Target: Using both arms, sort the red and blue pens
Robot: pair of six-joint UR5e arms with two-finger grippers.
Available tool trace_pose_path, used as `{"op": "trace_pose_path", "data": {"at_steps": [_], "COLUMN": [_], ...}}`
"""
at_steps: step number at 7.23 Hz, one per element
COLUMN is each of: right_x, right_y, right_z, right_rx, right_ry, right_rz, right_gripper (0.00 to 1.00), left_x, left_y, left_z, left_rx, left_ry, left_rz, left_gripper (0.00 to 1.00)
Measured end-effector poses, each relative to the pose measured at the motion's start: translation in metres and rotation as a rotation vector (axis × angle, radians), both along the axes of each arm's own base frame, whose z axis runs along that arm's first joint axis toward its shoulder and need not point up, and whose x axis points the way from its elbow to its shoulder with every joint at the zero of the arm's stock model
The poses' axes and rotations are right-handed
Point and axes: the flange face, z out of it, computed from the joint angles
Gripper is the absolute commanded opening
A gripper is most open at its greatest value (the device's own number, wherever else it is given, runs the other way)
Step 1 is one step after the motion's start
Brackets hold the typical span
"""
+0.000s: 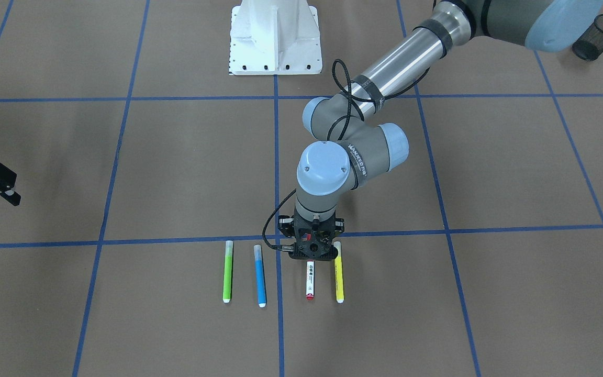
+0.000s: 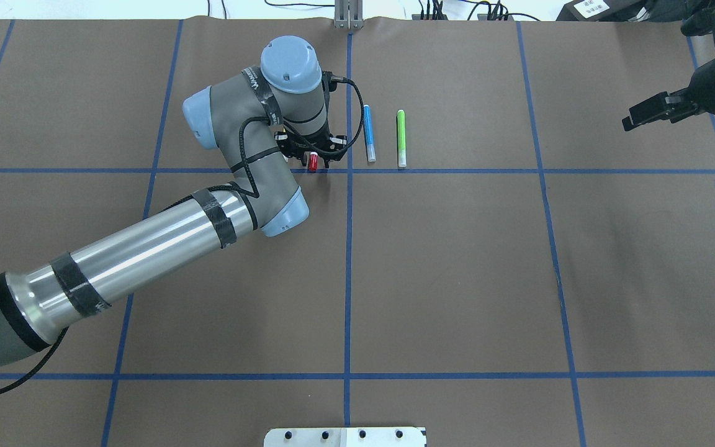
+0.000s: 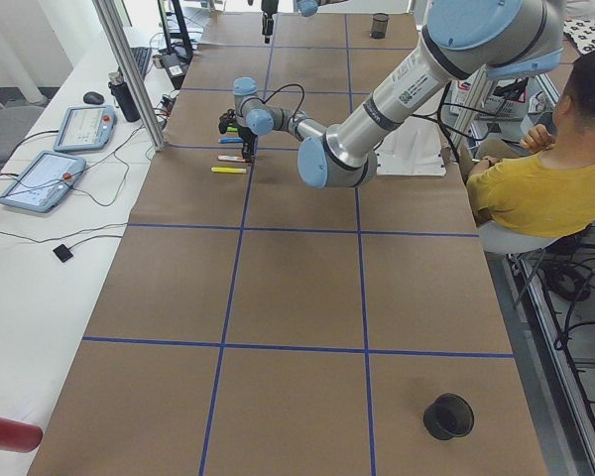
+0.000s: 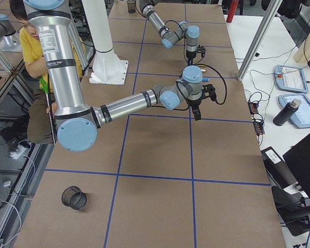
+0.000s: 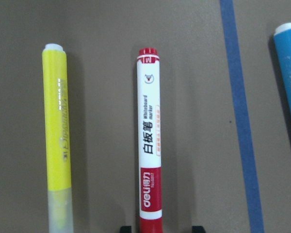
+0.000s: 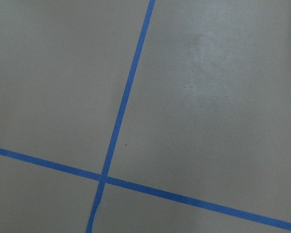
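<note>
While left pincer (image 2: pixel 313 164) gapes astride it, red marker (image 5: pixel 149 141) flat, cap toward robot

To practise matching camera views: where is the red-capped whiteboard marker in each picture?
Front-facing: red-capped marker, lower centre.
Overhead: only its red end shows, upper centre-left.
Exterior left: marker, upper left, tiny.
Exterior right: too small to tell.
Left wrist: marker, centre.
Right wrist: not in it.
Shared landmark: sky-blue marker, across the blue tape line.
</note>
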Motion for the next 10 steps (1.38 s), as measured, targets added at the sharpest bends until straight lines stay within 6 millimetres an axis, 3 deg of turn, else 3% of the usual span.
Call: {"op": "trace_pose_path", "data": {"at_steps": [6,9,10], "right_x": [-0.0002,-0.0002,-0.0002], "right_y": [-0.0003,-0.0003,-0.0002], "right_z": [-0.0008,-0.001,-0.0013], "right_rx": [0.0,0.001,0.001], "right_ry": [-0.001,-0.001,-0.002], "right_rz": [-0.001,-0.001,-0.001], "right_gripper": [1.0,1.0,1.0], "left_x": [-0.0012,-0.0016,-0.0018], "left_y": [0.0007,0.001,0.001], "left_z": [0.0047,0.0073,0.0072], "left_rx": [0.0,-0.001,0.0], "left_ry": [-0.003,-0.005,-0.004], "left_rz": [0.002,0.002,0.001], "left_gripper": [0.37,0.18,0.03]}}
